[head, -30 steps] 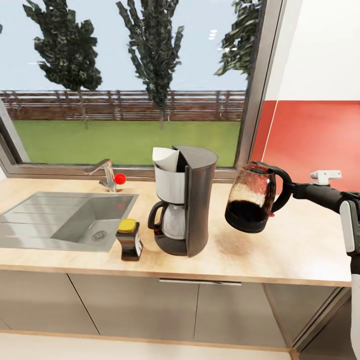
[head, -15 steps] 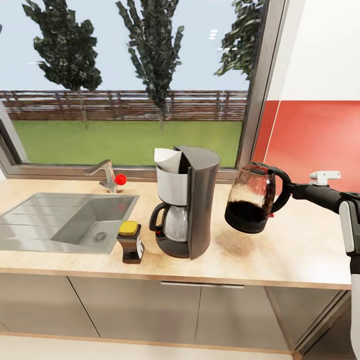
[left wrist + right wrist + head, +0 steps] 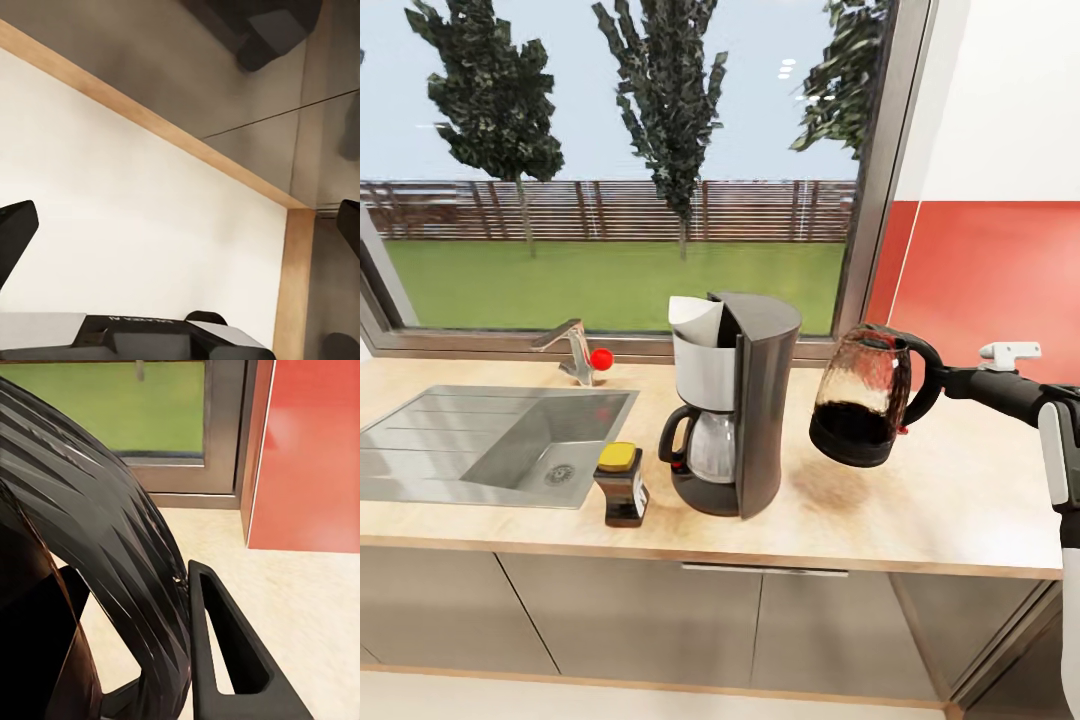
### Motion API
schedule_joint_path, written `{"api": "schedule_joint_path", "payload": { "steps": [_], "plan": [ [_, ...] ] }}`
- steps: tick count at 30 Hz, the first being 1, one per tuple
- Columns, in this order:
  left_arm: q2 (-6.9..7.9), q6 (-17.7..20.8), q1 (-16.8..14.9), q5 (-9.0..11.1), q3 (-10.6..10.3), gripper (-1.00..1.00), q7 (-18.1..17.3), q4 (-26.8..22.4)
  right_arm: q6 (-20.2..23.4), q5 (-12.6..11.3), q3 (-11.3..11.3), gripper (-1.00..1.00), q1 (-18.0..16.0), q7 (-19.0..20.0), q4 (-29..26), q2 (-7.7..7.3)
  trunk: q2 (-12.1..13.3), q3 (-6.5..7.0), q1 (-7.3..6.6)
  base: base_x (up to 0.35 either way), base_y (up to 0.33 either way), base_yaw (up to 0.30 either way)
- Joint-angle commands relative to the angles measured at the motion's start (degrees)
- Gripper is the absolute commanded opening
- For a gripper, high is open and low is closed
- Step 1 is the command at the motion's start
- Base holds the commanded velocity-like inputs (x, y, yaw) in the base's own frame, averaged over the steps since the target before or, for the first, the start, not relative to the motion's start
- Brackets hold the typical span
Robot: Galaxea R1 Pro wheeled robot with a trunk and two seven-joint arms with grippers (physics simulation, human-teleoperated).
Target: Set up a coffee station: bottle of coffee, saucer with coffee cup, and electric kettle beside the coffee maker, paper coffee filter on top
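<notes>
The black coffee maker point(image 3: 738, 415) stands on the beige kitchen countertop point(image 3: 920, 510), with the white paper coffee filter point(image 3: 693, 320) sitting in its basket. The bottle of coffee point(image 3: 622, 485), yellow-capped, stands just left of it. Right of the machine the glass electric kettle point(image 3: 860, 395) hangs tilted above the worktop. My right gripper point(image 3: 938, 380) is shut on its black loop handle point(image 3: 112, 547), one finger point(image 3: 196, 630) lying against it. In the left wrist view my left gripper point(image 3: 180, 232) is open, with nothing between its fingers, over a pale floor.
A steel sink point(image 3: 510, 440) with a faucet point(image 3: 572, 350) and red knob takes the counter's left part. A window frame point(image 3: 870, 200) and red backsplash point(image 3: 990, 280) stand behind. Bare worktop lies under and right of the kettle. Grey cabinet fronts point(image 3: 247, 90) stand beside the left gripper.
The head view has shifted slightly, so the camera moved. The kettle hangs in nearly the same place in the right gripper's hold. Nothing else has changed.
</notes>
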Motion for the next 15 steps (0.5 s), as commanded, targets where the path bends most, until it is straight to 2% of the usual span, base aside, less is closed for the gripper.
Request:
{"api": "schedule_joint_path", "payload": {
  "steps": [1, 15],
  "plan": [
    [0.01, -0.3, 0.0, 0.3, -0.5, 1.00, -0.1, 0.0, 0.4, -0.3, -0.1, -1.00, -0.1, 0.3, 0.0, 0.01, -0.5, -0.25, 0.22, 0.000, 0.000, 0.000],
    [0.00, -0.4, 0.0, 0.3, -0.6, 1.00, 0.0, 0.0, 0.4, -0.3, -0.1, -1.00, -0.1, 0.3, 0.0, 0.01, -6.1, -2.76, 3.30, 0.000, 0.000, 0.000]
  ]
}}
